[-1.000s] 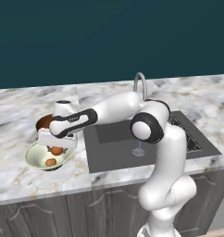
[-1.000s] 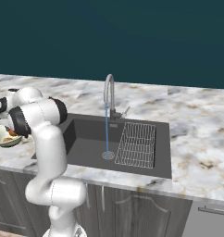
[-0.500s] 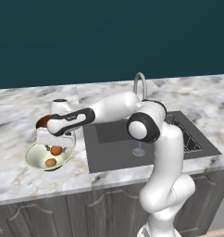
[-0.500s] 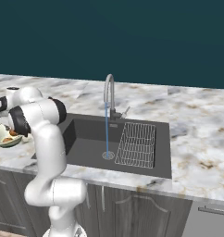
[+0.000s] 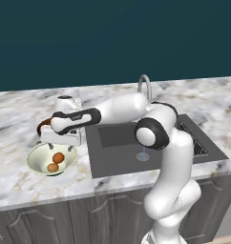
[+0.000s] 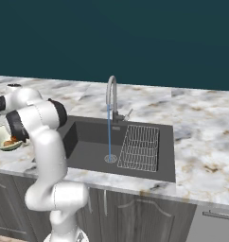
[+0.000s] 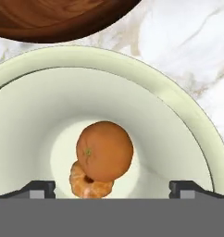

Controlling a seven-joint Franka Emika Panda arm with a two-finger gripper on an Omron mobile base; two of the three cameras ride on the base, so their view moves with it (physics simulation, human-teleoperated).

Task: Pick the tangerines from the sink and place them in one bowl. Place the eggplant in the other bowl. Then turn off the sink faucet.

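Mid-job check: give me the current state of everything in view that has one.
gripper: jaws open, empty, over the pale bowl
tangerines: both in the pale bowl, touching
pale bowl: upright, holds two tangerines
brown bowl: upright, beside the pale bowl
faucet: running
sink: water streaming onto drain

Two tangerines touching inside pale bowl.

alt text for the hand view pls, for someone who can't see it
Two orange tangerines lie together at the bottom of a pale cream-green bowl, seen from directly above between the open gripper's two dark fingertips. The rim of a reddish-brown bowl shows at the top, on a marble counter.
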